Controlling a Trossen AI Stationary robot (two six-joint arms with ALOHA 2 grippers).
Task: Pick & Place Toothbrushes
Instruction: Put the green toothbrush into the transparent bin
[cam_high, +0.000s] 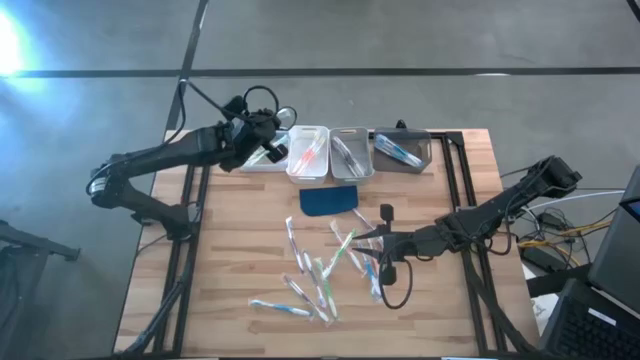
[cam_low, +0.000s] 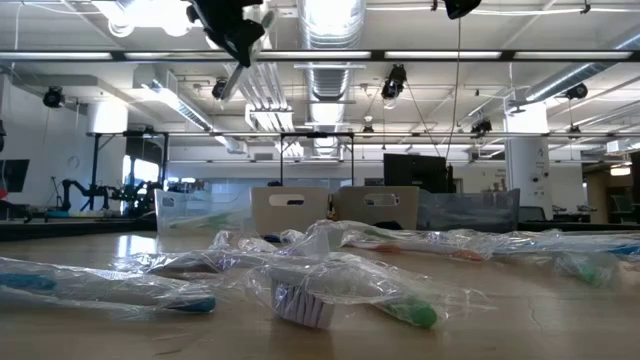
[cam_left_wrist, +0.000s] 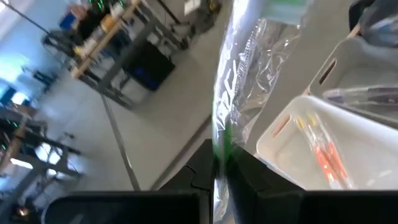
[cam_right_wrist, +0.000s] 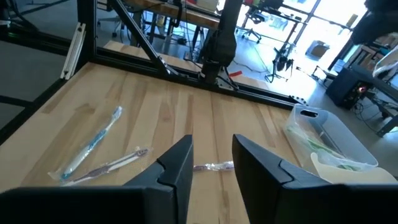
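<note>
From above, the left claw (cam_high: 268, 150) hangs over the left end of the row of bins (cam_high: 308, 152), pinching a green-accented wrapped toothbrush (cam_high: 272, 152); many other toothbrushes (cam_high: 322, 272) lie scattered on the tabletop (cam_high: 230, 260) on the near side of the dark blue pad (cam_high: 329, 200), where the right claw (cam_high: 372, 240) hangs high over them

At table height, each toothbrush (cam_low: 340, 290) lies sealed in loose, crinkly clear film: light, stiff inside, slippery outside, so a pinch should land across the handle, not the wrapper's loose ends

The left wrist shows the fingers (cam_left_wrist: 249, 180) pressed on the wrapped handle (cam_left_wrist: 225, 124), above a white bin (cam_left_wrist: 323, 149) holding orange-red ones

The right wrist shows fingers (cam_right_wrist: 177, 165) apart, one toothbrush (cam_right_wrist: 214, 166) lying farther off in the gap between them; nothing is gripped
</note>
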